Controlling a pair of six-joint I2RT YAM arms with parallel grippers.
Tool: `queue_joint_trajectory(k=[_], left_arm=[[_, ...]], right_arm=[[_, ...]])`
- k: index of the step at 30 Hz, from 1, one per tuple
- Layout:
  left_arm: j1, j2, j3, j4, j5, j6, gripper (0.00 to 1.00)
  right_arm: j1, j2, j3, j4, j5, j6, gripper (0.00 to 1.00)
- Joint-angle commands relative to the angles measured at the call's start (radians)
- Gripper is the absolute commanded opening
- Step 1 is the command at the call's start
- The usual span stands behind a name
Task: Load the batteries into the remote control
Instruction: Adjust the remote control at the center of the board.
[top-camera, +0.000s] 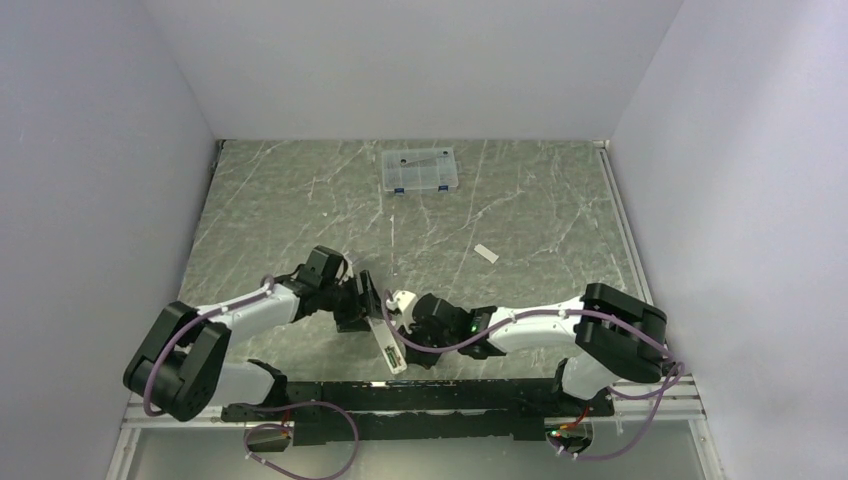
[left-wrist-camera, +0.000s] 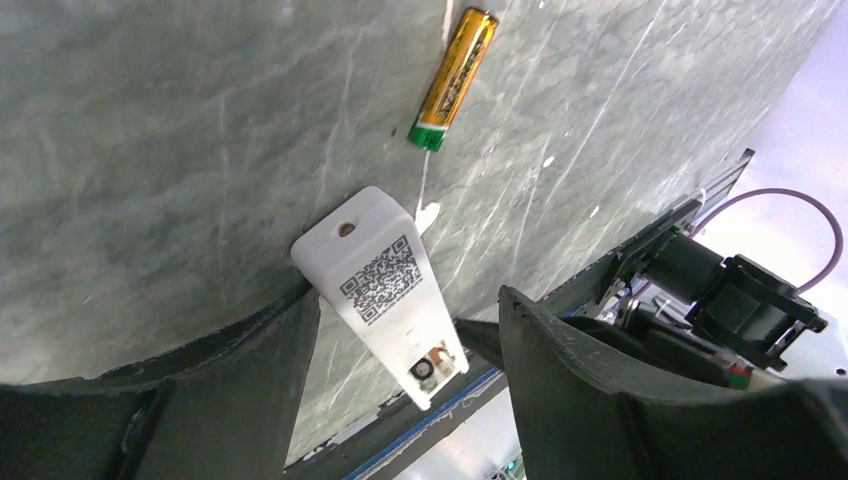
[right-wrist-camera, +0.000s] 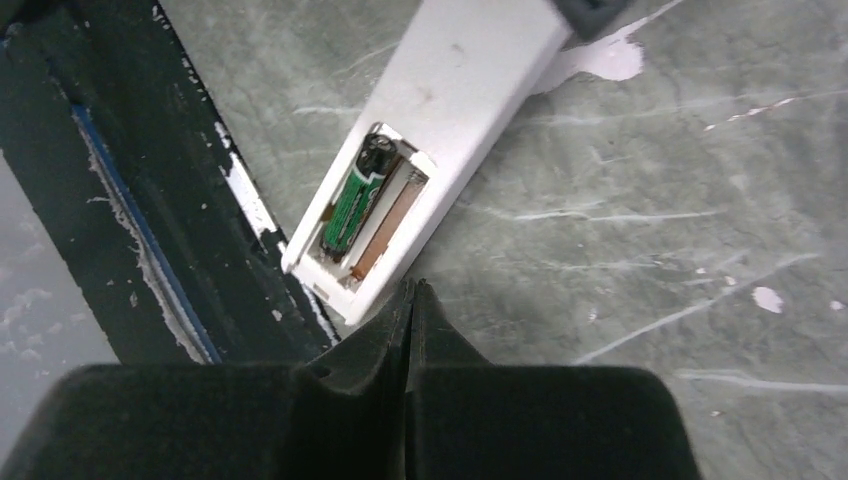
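1. Remote control (right-wrist-camera: 450, 110): a slim white plastic bar lying back-up on the grey-green marbled tabletop (right-wrist-camera: 650, 250). Its open compartment end is just beside the black front rail (right-wrist-camera: 120, 200).
2. Seated battery (right-wrist-camera: 355, 205): a green-and-black cylinder in one bay. The neighbouring bay is empty, with a brownish floor.
3. Loose battery (left-wrist-camera: 455, 78): a glossy copper-and-green cell on the table, near the remote's other end.
4. Left gripper (left-wrist-camera: 405, 300): fingers wide, straddling the remote. One pad touches its side and the other stands apart.
5. Right gripper (right-wrist-camera: 410, 290): fingers pressed together with nothing between them, at the compartment end.
6. Judged step: fetch the second cell. Grip it mid-barrel, as the smooth casing rolls. Steady the remote, seat the spring end first, then press flat.
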Motion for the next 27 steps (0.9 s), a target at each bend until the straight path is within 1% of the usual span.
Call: queue_joint_trajectory(k=[1,6,19,27], left_arm=[[-0.005,0.068,0.033,0.057,-0.010,0.033,0.73],[-0.014,0.125,0.054,0.096,0.019,0.035,0.72],[-0.092,0.254,0.100,0.180,0.054,0.016,0.70],[-0.164,0.324,0.151,0.199,0.070,0.010,0.68]], right_arm=[[0.031,0.009,-0.008,0.057,-0.013,0.035,0.00],[0.054,0.030,0.006,0.083,-0.009,0.051,0.00],[0.066,0.092,0.070,0.106,0.006,0.063,0.00],[0.066,0.106,0.086,0.098,0.043,0.068,0.00]])
